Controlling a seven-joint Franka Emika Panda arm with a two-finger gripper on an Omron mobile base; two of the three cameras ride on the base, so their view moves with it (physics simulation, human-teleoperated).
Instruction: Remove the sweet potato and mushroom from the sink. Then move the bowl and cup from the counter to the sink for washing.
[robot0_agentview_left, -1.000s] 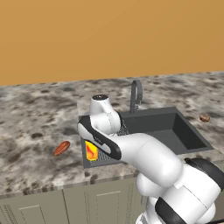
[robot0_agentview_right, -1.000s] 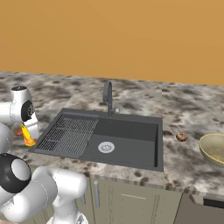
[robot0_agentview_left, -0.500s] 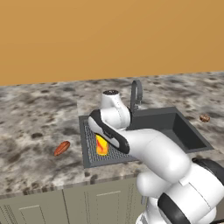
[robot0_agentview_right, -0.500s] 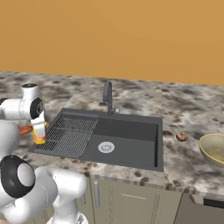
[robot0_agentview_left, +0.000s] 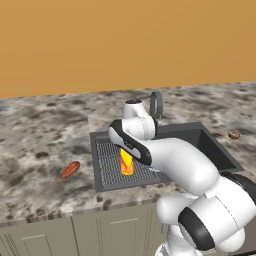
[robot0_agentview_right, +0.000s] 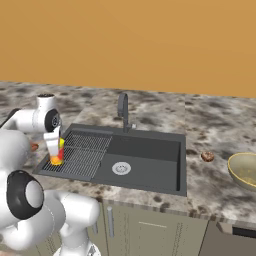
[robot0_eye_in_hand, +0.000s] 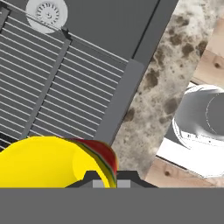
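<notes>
My gripper (robot0_agentview_left: 126, 155) is shut on the small yellow cup (robot0_agentview_left: 127, 164) with its red-orange mark, holding it just above the ribbed drainer grid (robot0_agentview_left: 111, 161) at the left end of the dark sink (robot0_agentview_left: 204, 141). In the hand view the cup (robot0_eye_in_hand: 48, 162) sits right at my fingertips (robot0_eye_in_hand: 93, 177) with the grid (robot0_eye_in_hand: 65, 83) and round drain (robot0_eye_in_hand: 46, 13) beyond. The orange-red sweet potato (robot0_agentview_left: 70, 169) lies on the counter left of the sink. On the counter right of the sink rests the brown mushroom (robot0_agentview_right: 207, 156), and farther right the tan-gold bowl (robot0_agentview_right: 245, 170).
The grey arched faucet (robot0_agentview_right: 123, 110) stands behind the sink's middle. The deep basin with its silver drain (robot0_agentview_right: 120, 168) lies right of the grid. Speckled stone counter (robot0_agentview_left: 45, 135) surrounds the sink, with an orange wall behind and cabinet fronts below.
The arm has carried the cup rightward, from beside the sink's left rim to over the drainer grid. The sweet potato, mushroom and bowl have not moved.
</notes>
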